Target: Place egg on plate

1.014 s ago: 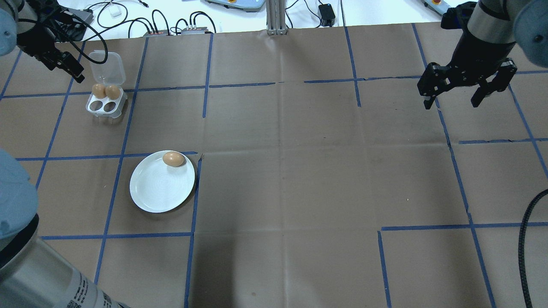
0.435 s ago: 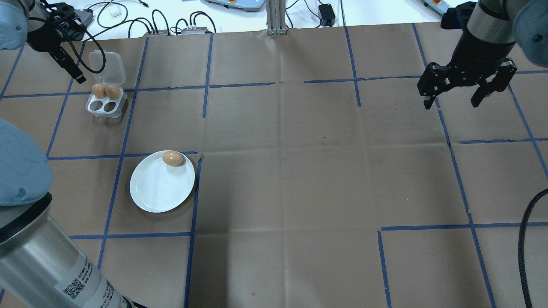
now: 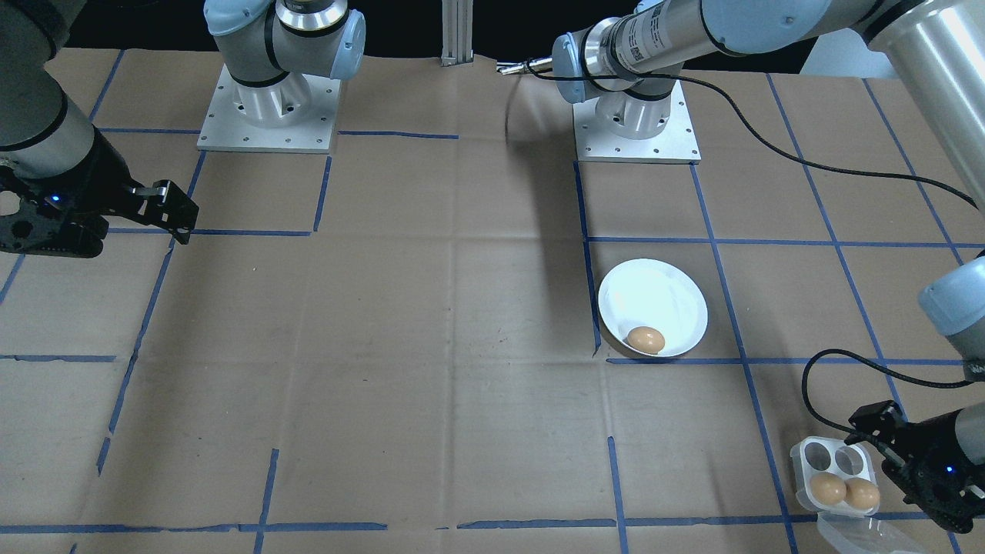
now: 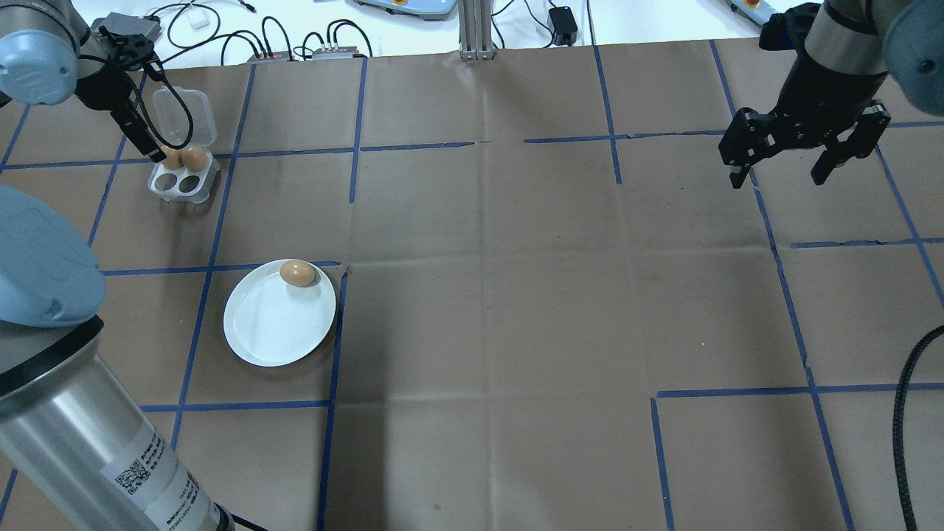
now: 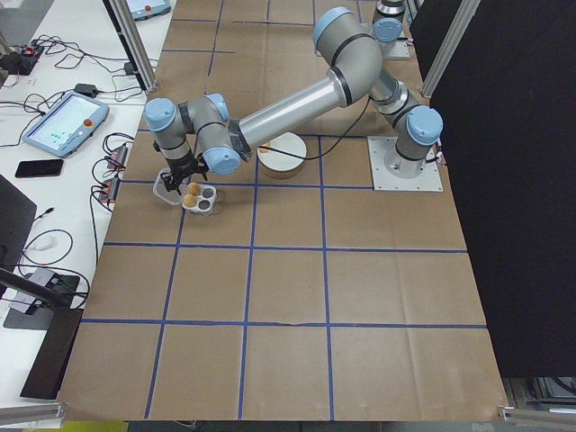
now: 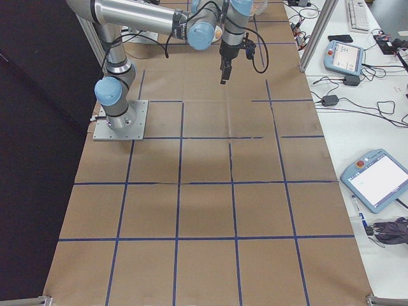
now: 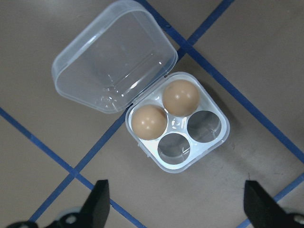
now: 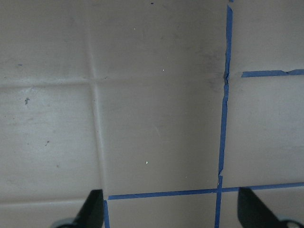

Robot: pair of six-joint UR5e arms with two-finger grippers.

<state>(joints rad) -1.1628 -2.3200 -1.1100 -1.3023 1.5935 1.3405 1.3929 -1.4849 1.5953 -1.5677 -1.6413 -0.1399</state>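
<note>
Left gripper [image 7: 175,209] now over the egg tray [image 7: 176,124], jaws spread; right gripper [image 4: 782,166] unmoved, spread.

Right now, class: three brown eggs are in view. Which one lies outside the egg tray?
The egg on the plate, lying near the white plate's rim. The other two eggs sit in hollows of the egg tray.

We can read no words or numbers anywhere. A label with a QR code [image 4: 127,472] sits on the left arm's silver tube [image 4: 88,435], but we find its print too small to read.
</note>
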